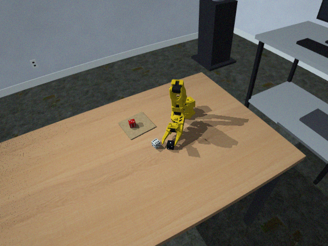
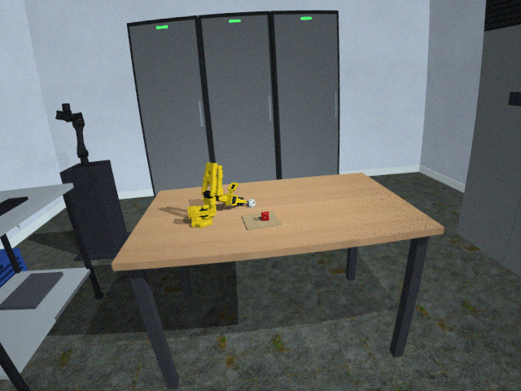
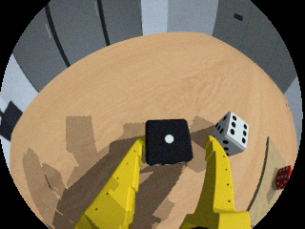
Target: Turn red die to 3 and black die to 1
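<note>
Yellow gripper (image 3: 174, 153) part-open, holding nothing, straddles black die (image 3: 168, 141), 1 up | white die (image 3: 232, 133) just beside | red die (image 1: 131, 123) on mat (image 1: 146, 124)

In the wrist view, the black die (image 3: 168, 141) is flanked by the parted fingers of the gripper (image 3: 173, 153), with a thin gap visible on each side. Just to its right in the frame, the white die (image 3: 232, 133) is set close beside one finger, so little passage is left there. In the top view, bare table (image 1: 79, 185) is seen at lower left, and the mat (image 1: 144, 126) is occupied only by the red die (image 1: 131, 123).
</note>
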{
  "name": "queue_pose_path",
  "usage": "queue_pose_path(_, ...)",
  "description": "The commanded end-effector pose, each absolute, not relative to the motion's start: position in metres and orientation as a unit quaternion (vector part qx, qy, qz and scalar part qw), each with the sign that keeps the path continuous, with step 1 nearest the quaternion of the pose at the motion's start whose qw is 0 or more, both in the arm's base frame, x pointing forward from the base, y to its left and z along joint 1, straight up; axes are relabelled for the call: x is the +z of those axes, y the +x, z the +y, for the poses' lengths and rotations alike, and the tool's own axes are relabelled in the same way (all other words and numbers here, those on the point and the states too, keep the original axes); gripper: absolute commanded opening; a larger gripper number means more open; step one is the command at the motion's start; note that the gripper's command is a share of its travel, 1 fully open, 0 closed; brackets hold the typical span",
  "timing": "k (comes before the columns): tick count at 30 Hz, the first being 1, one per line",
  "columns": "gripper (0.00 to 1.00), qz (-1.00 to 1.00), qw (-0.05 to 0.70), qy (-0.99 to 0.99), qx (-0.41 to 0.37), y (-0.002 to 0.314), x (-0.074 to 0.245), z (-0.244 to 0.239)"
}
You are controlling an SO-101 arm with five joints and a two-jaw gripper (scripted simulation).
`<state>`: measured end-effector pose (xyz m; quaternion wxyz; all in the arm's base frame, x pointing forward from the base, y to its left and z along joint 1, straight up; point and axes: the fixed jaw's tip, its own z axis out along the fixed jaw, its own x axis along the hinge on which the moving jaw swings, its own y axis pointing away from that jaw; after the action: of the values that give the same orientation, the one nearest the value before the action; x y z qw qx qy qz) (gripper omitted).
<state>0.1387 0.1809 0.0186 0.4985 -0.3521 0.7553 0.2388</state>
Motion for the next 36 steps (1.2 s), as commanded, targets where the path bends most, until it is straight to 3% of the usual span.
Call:
queue_pose_path(1, 0.35, 0.746, 0.514, -0.348, 0.241, 0.143, 0.024, 0.183)
queue_pose_path(15, 0.36, 0.746, 0.514, -0.348, 0.241, 0.144, 0.027, 0.184)
queue_pose_path(36, 0.36, 0.746, 0.514, -0.348, 0.241, 0.143, 0.073, 0.183)
